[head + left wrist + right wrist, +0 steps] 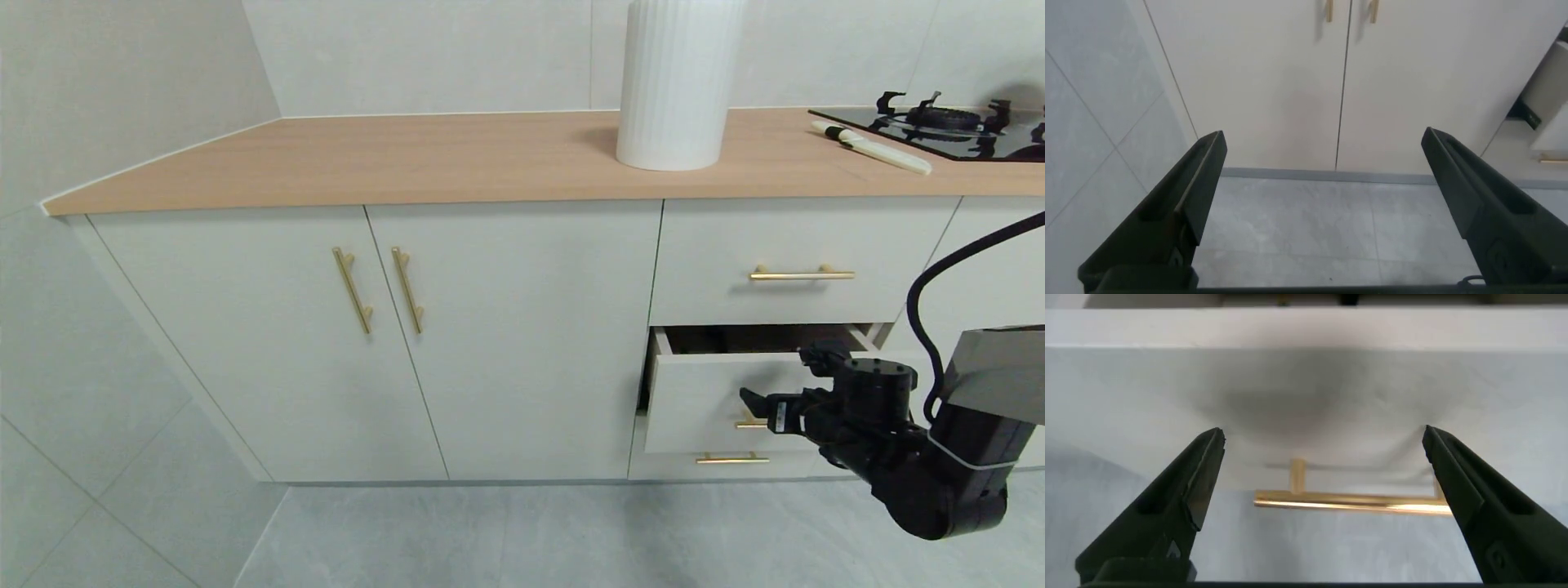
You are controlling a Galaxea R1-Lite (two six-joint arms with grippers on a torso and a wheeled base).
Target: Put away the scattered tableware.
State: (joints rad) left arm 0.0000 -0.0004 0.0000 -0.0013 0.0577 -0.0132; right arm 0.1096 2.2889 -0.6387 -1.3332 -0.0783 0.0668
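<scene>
1 cream-white knife with a dark band [872, 148] lies on the wooden bench [408, 163] beside the black hob [955, 131], well above the right pincer [775, 376]. That pincer is spread wide and empty before the slim gold handle [1355, 504] of 1 pulled-out white drawer [694, 396]. The left pincer [1323, 143] also gapes wide and empty, facing 2 white cupboard doors [1290, 82].

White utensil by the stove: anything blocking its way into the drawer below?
Nothing visible on the counter blocks the white utensil. The drawer is only partly pulled out, leaving a narrow opening, and the open right gripper sits before its handle.
</scene>
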